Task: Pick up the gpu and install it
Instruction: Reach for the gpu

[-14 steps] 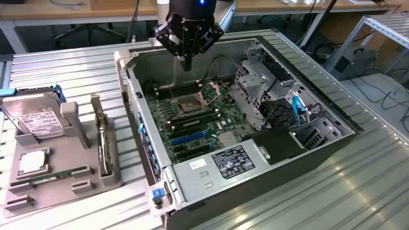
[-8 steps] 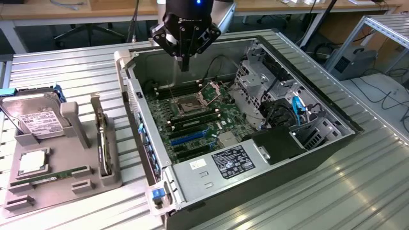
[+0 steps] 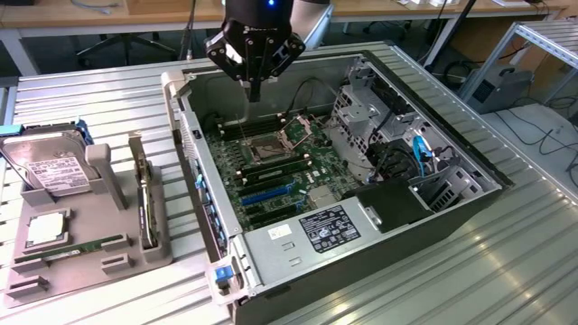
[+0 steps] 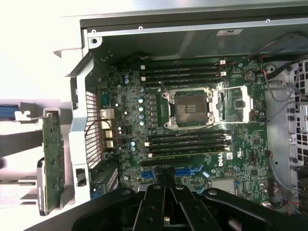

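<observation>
The gpu stands on edge in a slot of the grey holder on the exterior view's left, outside the computer case. In the wrist view the gpu shows its green circuit-board side, beside the case's rear wall. My gripper hangs above the open case, over the far end of the motherboard, well away from the gpu. Its fingers are shut together with nothing between them, above the board's black memory slots.
A silver hard drive, a processor and a green memory stick also sit in the holder. Inside the case are the drive cage, cables and a grey power supply. Ribbed metal table lies around.
</observation>
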{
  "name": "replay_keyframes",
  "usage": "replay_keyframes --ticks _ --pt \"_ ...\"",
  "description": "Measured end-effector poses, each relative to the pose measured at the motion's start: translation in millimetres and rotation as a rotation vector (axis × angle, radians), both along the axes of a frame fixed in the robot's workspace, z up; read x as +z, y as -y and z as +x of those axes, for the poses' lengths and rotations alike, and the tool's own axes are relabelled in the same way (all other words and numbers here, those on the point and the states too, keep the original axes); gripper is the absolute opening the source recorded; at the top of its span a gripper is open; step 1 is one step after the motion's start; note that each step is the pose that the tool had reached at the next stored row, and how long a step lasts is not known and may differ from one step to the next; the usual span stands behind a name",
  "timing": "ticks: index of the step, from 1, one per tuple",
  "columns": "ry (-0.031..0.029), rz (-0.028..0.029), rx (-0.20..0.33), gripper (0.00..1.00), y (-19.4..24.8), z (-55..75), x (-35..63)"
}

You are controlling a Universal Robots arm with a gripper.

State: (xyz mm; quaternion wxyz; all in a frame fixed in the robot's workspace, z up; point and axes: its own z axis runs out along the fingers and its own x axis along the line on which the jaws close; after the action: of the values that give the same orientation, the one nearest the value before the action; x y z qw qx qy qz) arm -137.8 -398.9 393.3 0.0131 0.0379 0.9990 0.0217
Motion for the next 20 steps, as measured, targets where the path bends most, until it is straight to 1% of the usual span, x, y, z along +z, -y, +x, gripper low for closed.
replay_keyframes --ticks 20 --pt "0.0000 0.0000 0.000 0.11 0.0 -7.6 0.0"
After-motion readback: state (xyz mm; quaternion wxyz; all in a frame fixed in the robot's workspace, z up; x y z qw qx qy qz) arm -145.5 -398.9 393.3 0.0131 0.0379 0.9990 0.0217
